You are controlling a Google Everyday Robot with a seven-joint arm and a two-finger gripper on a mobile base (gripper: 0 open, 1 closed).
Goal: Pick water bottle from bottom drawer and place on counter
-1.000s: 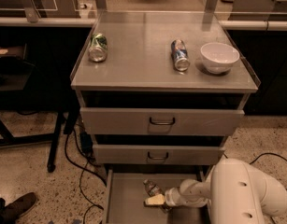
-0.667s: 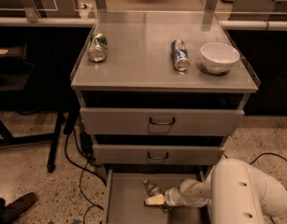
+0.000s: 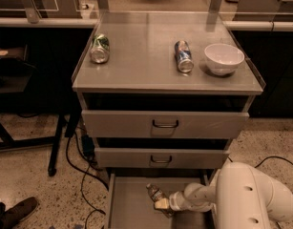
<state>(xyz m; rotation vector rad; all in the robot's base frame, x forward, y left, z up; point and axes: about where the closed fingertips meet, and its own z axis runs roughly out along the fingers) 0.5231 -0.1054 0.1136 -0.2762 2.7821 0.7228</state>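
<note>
Gripper [image 3: 163, 204] sits low inside the bottom drawer [image 3: 129, 205], w/ the white arm [image 3: 253, 199] reaching in from its right. Water bottle [image 3: 156, 192] lies on the drawer floor right at the gripper tip, just up-left of it, touching or nearly so. Grip state: can't tell, part open vs clamped not visible.

Change vs approx 1 s ago: the gripper has closed some. Gripper and bottle are in the same spots, and the bottle isn't lifted. Prob means the grasp step is in hand, closing, w/ the lift not begun, so the task looks early.

Counter [image 3: 146, 56] is well above the gripper, past two shut drawers. On it: green can [image 3: 100, 48] far up-left, blue can [image 3: 183, 56] up and slightly right, white bowl [image 3: 224, 58] further right. Bare patch between the cans looks ok for placing.
</note>
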